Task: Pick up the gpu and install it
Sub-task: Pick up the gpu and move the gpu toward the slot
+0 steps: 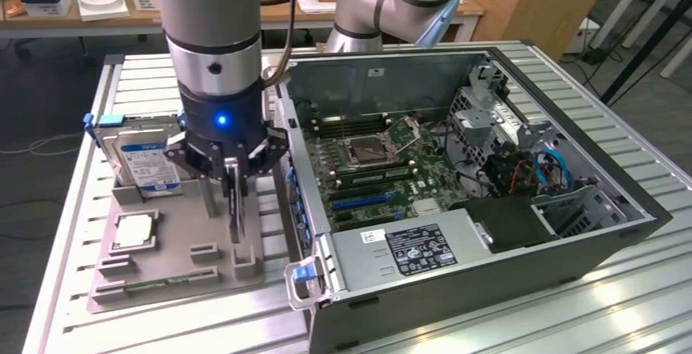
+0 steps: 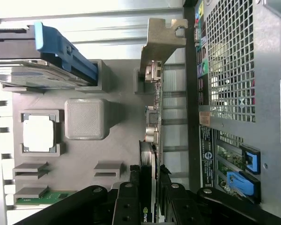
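1. Exterior view, surface and room: a ribbed aluminium worktop [image 1: 130,70] carries a flat grey plastic parts tray [image 1: 178,277]. On the exterior view's right of the tray lies an open dark-grey metal computer case [image 1: 454,297], with its green motherboard [image 1: 373,168] exposed. Wooden desks and a dark floor lie behind.
2. Exterior view, tray: a boxy hard drive with a blue-white label [image 1: 146,164] stands at the far end. A small square silver processor chip [image 1: 132,231] lies flat nearer the camera.
3. Exterior view, task thing: the gpu [image 1: 236,216], a thin dark circuit card, is on edge over the tray beside the case wall and reads as a slim vertical strip.
4. Exterior view, arm: the silver-and-black arm points straight down over the tray. The black tool [image 1: 235,182] straddles the card.
5. Wrist view, task thing: the gpu [image 2: 155,117] runs edge-on beside the perforated case [image 2: 229,70]. Its bent silver metal end bracket [image 2: 163,35] is at the far end, by a grey tray slot.
6. Wrist view, tool: the tool [image 2: 150,206] is partly closed, with its black fingers [image 2: 126,206] against both faces of the card, apparently clamping it. I cannot tell whether the card has left its slot.
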Available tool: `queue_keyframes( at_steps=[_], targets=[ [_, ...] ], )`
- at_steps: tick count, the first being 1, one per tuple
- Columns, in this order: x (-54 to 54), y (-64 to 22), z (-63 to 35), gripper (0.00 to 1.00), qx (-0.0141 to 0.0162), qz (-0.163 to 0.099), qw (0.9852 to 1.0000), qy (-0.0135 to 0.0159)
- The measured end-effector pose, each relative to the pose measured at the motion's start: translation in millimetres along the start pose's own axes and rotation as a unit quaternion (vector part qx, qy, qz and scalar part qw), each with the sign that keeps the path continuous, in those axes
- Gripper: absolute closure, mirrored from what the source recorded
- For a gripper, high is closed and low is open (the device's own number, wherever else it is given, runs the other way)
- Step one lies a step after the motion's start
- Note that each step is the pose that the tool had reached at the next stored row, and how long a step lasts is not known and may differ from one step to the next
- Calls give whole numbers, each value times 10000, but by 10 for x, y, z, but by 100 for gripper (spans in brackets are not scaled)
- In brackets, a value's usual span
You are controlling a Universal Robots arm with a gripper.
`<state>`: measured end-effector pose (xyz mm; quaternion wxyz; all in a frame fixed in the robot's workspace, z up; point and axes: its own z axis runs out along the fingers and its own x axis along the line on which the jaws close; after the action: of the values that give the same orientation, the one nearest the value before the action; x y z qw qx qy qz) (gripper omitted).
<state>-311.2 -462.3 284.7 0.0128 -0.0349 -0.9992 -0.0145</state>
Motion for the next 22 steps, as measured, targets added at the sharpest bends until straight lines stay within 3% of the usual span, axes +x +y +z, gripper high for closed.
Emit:
queue_keyframes(
  at_steps=[7, 22],
  targets=[
    [3, 3, -112, 74, 0, -23, 10000, -3],
    [5, 5, -177, 74, 1, -97, 10000, -17]
  ],
)
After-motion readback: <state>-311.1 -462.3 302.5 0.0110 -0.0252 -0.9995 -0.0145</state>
